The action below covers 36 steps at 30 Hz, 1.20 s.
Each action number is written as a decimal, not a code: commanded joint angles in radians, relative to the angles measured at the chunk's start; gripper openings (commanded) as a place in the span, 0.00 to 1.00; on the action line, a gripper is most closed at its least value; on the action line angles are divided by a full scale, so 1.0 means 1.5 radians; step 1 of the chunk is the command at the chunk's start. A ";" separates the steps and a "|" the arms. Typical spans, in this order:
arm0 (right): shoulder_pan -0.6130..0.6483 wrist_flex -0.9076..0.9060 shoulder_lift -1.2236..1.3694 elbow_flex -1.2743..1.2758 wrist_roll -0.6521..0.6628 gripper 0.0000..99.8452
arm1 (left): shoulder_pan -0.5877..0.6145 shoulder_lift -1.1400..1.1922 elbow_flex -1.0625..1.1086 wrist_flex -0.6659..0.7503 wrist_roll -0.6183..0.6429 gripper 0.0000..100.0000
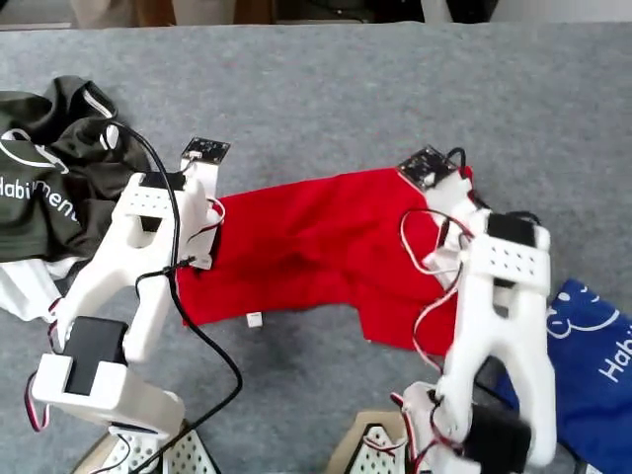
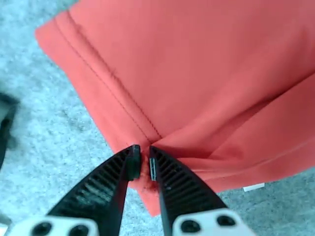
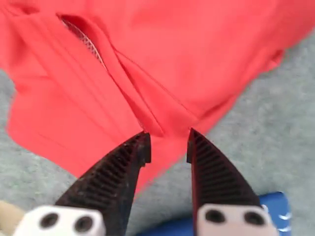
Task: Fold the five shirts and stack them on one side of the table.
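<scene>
A red fabric shirt (image 1: 316, 247) lies spread and creased across the middle of the grey felt-covered table (image 1: 326, 89). Its long axis runs from about 9 o'clock to 3 o'clock in the high view. The left gripper (image 2: 142, 164) sits at the shirt's 9 o'clock edge. Its black ribbed jaws are drawn to a narrow slit and pinch a small fold of the stitched hem between the tips. The right gripper (image 3: 167, 145) hangs over the shirt's 3 o'clock end. Its jaws stand well apart above a pleated fold near the cloth's edge, and nothing is held between them. A small white tag (image 1: 254, 319) pokes out from the shirt's 6 o'clock edge. A crumpled dark green shirt with white lettering (image 1: 49, 188) is heaped at 10 o'clock on the table, just beside the left arm. A white garment (image 1: 20, 286) shows from under its 6 o'clock side. A blue shirt with white print (image 1: 592, 365) lies at 4 o'clock, partly behind the right arm and near the red shirt's end.
</scene>
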State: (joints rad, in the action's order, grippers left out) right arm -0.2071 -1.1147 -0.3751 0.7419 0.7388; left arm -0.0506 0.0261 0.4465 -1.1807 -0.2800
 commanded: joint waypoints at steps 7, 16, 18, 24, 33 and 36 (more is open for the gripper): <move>-0.014 0.007 0.144 -0.055 -0.062 0.15 | -0.004 -0.032 -0.006 -0.012 -0.001 0.02; -0.024 0.004 0.171 -0.071 -0.057 0.15 | -0.005 -0.032 -0.006 -0.015 -0.001 0.02; -0.024 0.004 0.171 -0.063 -0.057 0.14 | -0.005 -0.032 -0.006 -0.015 0.000 0.02; -0.025 0.010 0.171 -0.035 -0.049 0.01 | -0.004 -0.032 -0.006 -0.015 0.000 0.02; -0.060 0.004 0.166 -0.080 -0.054 0.01 | 0.001 -0.032 -0.006 -0.015 0.000 0.02; -0.062 -0.016 0.166 -0.102 -0.052 0.00 | 0.002 -0.032 -0.006 -0.015 0.000 0.02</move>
State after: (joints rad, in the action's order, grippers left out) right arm -0.2823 -1.1116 -0.1158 0.6559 0.6559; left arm -0.0506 0.0261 0.4496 -1.1945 -0.2785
